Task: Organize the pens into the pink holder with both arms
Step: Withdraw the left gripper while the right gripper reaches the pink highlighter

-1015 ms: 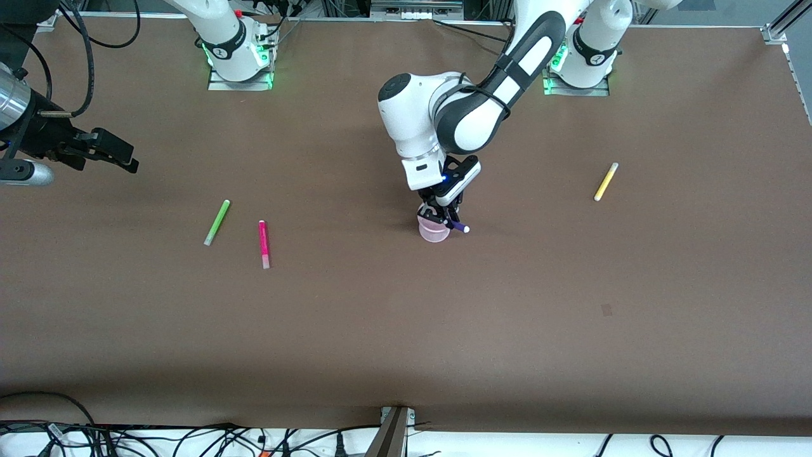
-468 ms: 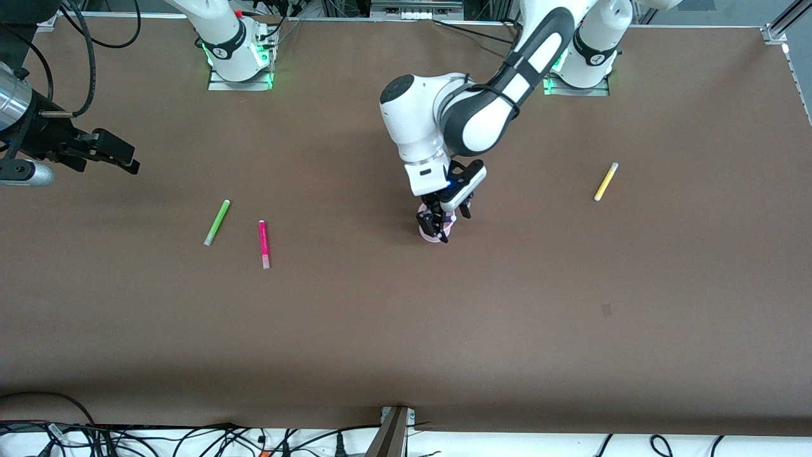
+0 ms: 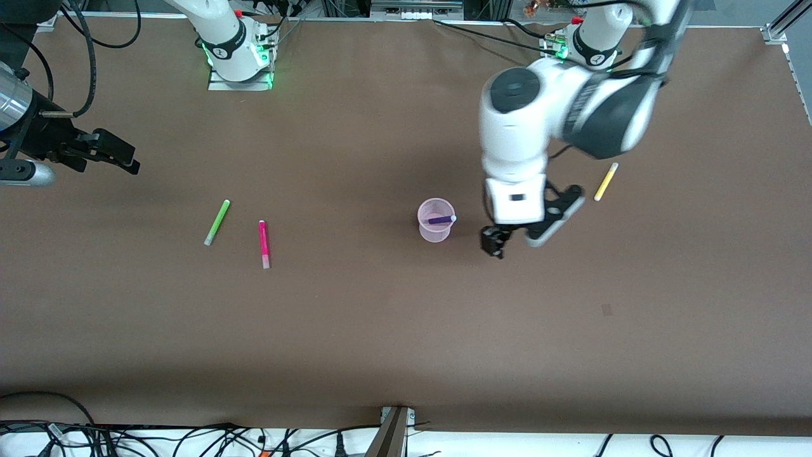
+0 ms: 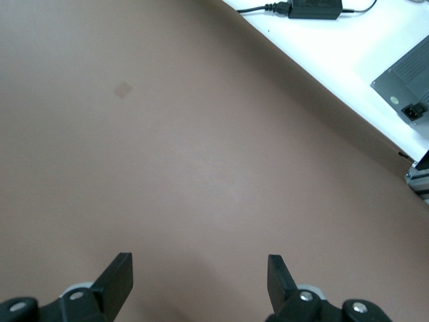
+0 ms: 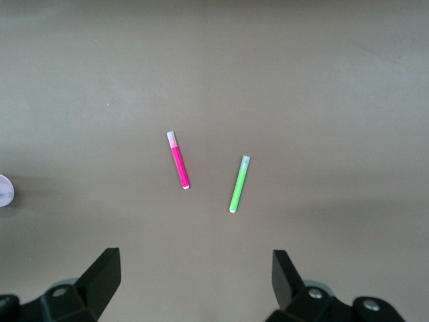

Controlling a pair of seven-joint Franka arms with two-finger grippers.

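Looking down from the front view, I see the pink holder (image 3: 436, 220) upright on the brown table (image 3: 380, 330) with the dark purple pen (image 3: 440, 219) lying across inside its mouth. My left tool (image 3: 507, 242) hangs over bare table just beside the holder, toward the left arm's end, fingers apart and empty. The yellow pen (image 3: 605, 181) lies well apart from the holder, toward that same end and farther from the front camera. The green pen (image 3: 217, 222) and magenta pen (image 3: 264, 244) lie toward the right arm's end. My right tool (image 3: 117, 155) waits over that end, fingers apart. The right wrist view shows both those pens and a sliver of the holder; the left wrist view shows only bare table and its edge.
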